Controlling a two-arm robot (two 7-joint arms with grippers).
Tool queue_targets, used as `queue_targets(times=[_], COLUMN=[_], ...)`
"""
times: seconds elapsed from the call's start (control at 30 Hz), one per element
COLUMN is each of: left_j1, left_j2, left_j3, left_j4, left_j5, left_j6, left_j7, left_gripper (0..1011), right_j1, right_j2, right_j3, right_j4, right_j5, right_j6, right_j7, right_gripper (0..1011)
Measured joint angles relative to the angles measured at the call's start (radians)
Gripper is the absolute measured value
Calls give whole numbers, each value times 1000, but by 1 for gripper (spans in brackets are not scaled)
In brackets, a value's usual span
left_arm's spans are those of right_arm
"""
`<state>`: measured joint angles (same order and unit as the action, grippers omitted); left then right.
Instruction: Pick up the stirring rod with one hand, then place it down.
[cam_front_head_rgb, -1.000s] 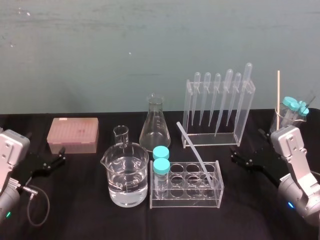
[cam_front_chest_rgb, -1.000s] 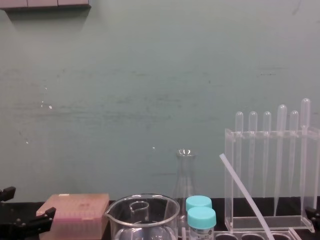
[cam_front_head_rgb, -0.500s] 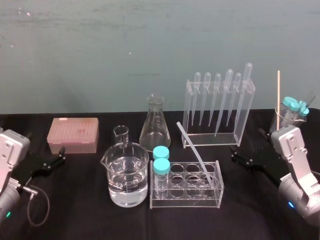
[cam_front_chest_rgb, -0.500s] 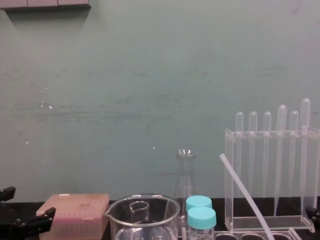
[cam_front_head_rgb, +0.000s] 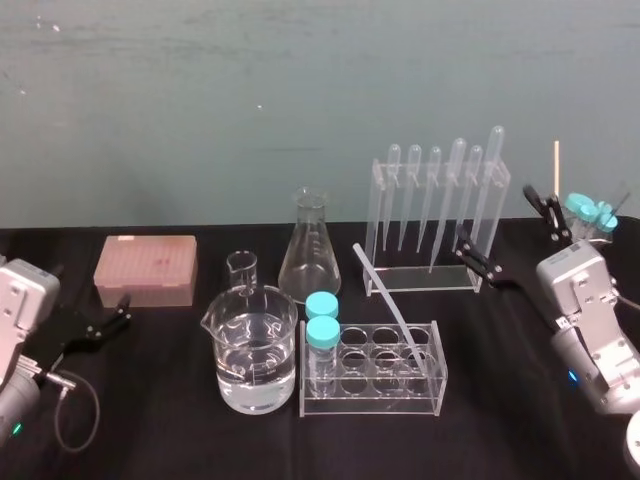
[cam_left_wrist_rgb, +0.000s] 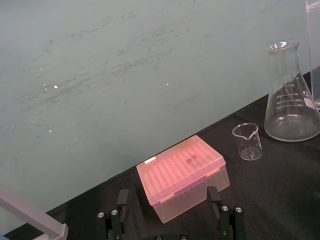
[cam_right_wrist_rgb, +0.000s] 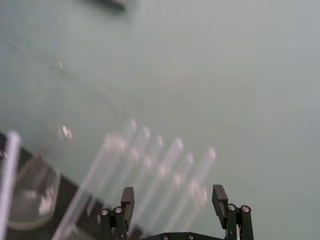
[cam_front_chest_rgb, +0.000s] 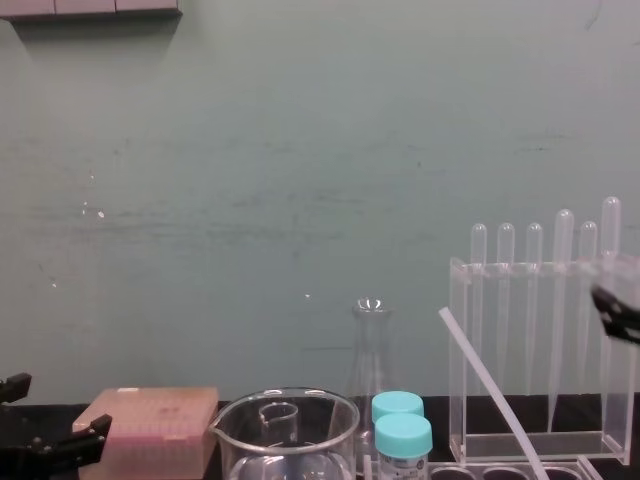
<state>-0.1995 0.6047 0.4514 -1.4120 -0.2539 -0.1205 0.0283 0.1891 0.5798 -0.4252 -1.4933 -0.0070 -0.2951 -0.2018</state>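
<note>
Stirring rod (cam_front_head_rgb: 385, 297) is leaning slantwise in the clear tube rack (cam_front_head_rgb: 370, 405), upper end free for grasping; right gripper (cam_front_head_rgb: 512, 238) is hovering nearby, spread wide and empty; left gripper (cam_front_head_rgb: 120, 313) is idling far left.

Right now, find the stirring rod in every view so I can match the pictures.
Head view: stirring rod at centre, leaning up and left out of the test tube rack.
Chest view: lower right, slanting across the pipette rack at its left end.
Left wrist view: not in it.
Right wrist view: at the left edge, nearly upright.
Shared landmark: the pipette rack, just behind the rod.
</note>
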Motion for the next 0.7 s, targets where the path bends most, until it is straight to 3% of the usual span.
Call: queue_targets(times=[0.23, 0.4, 0.5, 0.6, 0.63, 0.7], left_j1=[0, 0, 0, 0, 0, 0], left_j2=[0, 0, 0, 0, 0, 0], left_j3=[0, 0, 0, 0, 0, 0], left_j4=[0, 0, 0, 0, 0, 0], left_j5=[0, 0, 0, 0, 0, 0], left_j6=[0, 0, 0, 0, 0, 0], left_j7=[0, 0, 0, 0, 0, 0], left_gripper=[1000, 1000, 1000, 1000, 1000, 1000], right_j1=[22, 37, 51, 68, 79, 93], right_j2=[0, -3, -14, -27, -34, -42], right_j3=[-52, -82, -91, -92, -91, -89], right_j4=[-45, -55, -51, -33, -23, -10], right_j5=[-120, -126, -71, 41, 102, 170], right_j6=[-119, -171, -175, -127, -89, -36], right_j7=[31, 94, 153, 241, 288, 343], right_gripper=[1003, 1003, 1003, 1003, 1003, 1003])
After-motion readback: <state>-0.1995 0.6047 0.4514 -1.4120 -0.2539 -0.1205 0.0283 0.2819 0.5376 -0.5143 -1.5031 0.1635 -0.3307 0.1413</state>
